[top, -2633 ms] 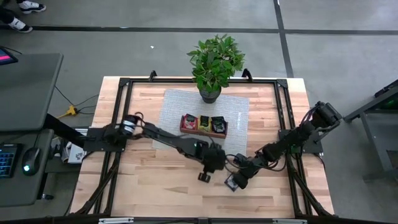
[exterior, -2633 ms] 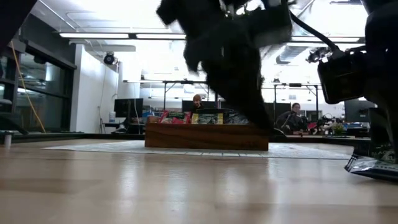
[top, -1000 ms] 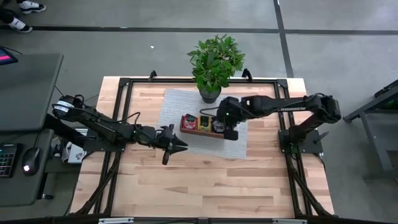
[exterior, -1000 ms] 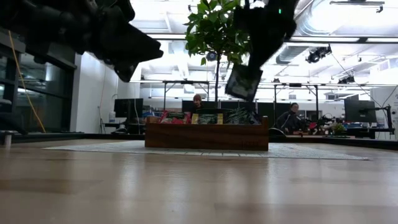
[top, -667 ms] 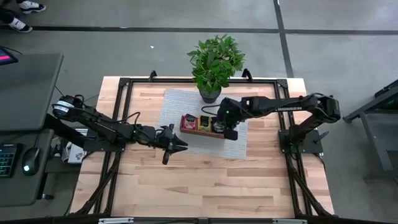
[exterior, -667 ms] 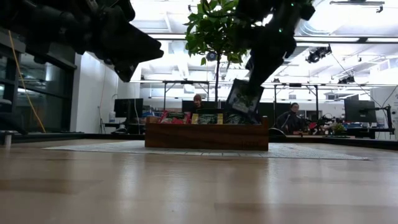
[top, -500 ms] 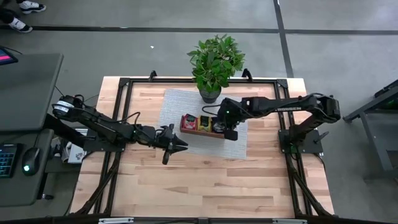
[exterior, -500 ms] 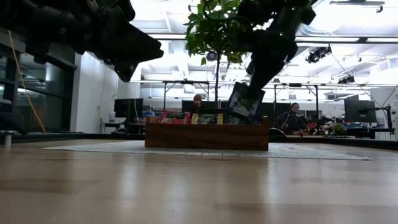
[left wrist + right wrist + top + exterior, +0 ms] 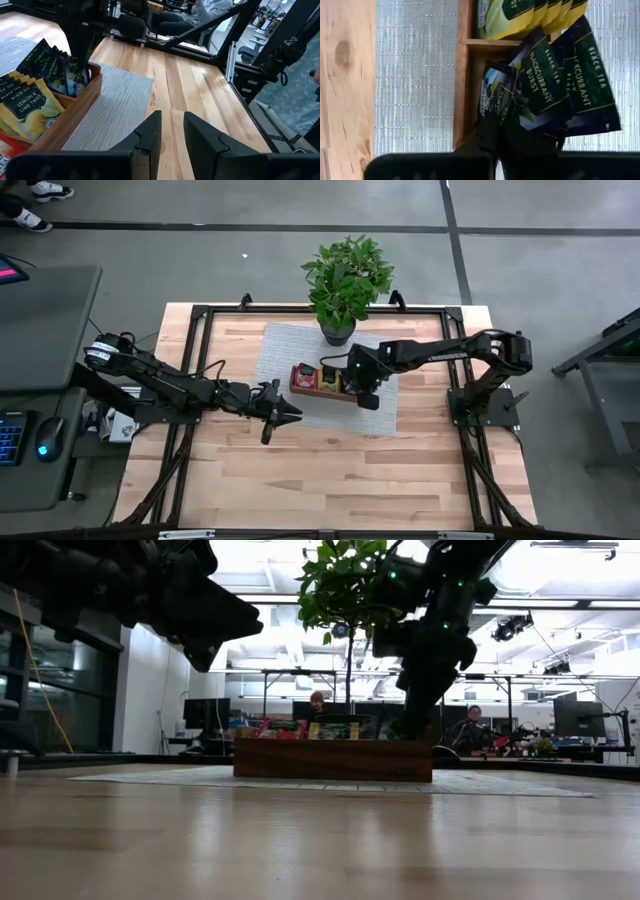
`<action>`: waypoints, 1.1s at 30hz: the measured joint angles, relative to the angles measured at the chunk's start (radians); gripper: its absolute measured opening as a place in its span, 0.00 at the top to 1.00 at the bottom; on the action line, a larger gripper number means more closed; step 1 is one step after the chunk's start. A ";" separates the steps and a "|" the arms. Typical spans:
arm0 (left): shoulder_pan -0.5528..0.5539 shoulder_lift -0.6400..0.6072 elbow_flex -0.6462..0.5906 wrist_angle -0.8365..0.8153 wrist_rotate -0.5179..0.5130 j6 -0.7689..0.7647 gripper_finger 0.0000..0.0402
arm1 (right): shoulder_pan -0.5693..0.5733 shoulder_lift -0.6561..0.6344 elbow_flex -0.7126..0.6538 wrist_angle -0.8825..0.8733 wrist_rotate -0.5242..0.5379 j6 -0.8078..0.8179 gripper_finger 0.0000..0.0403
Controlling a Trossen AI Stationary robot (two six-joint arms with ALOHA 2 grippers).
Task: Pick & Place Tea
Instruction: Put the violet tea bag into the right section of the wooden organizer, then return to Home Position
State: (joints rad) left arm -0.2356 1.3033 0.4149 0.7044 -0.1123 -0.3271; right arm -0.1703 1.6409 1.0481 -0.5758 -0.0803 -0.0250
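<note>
Lowering into the tray's (image 9: 327, 392) end compartment, your right hand (image 9: 495, 131) has brought its clamped sachet (image 9: 496, 95) down among the black teas; release next. Left hand (image 9: 171, 131) waits, fingers slightly apart, empty above the worktop (image 9: 300, 470).

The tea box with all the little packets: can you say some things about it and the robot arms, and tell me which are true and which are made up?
1. The right gripper is shut on a dark tea packet in the end compartment of the wooden tray. True.
2. The left gripper holds a red packet. False: it holds nothing and hangs over the grey mat, beside the tray.
3. The yellow lemon packets sit in the middle compartment. True.
4. The tray stands on bare wood. False: it stands on a grey woven mat.
5. A potted plant stands behind the tray. True.
</note>
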 joint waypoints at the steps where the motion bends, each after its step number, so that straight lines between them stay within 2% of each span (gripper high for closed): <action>1: 0.000 0.000 0.000 0.000 0.000 0.000 0.80 | 0.000 0.000 0.000 -0.001 0.000 0.001 1.00; 11: 0.000 0.000 0.000 0.000 0.000 0.005 0.80 | -0.003 -0.001 0.000 0.011 -0.007 0.025 0.99; 14: 0.000 0.000 0.000 0.000 0.000 0.008 0.80 | -0.007 -0.001 0.000 0.038 -0.013 0.051 0.92; 17: 0.000 0.000 0.000 0.000 0.000 0.008 0.80 | -0.015 -0.002 0.000 0.060 -0.015 0.085 0.81; 24: 0.000 0.001 0.000 0.002 0.013 0.032 0.80 | -0.033 -0.003 0.032 0.016 -0.041 0.091 0.59; 28: 0.000 -0.002 0.001 0.003 0.017 0.036 0.80 | -0.033 -0.020 0.064 -0.009 -0.050 0.093 0.53; 33: 0.000 -0.069 0.002 -0.011 0.024 0.107 0.80 | -0.024 -0.095 0.085 -0.031 -0.054 0.127 0.52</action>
State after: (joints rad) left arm -0.2358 1.2343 0.4171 0.6934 -0.0879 -0.2202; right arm -0.1944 1.5459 1.1332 -0.6063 -0.1338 0.1024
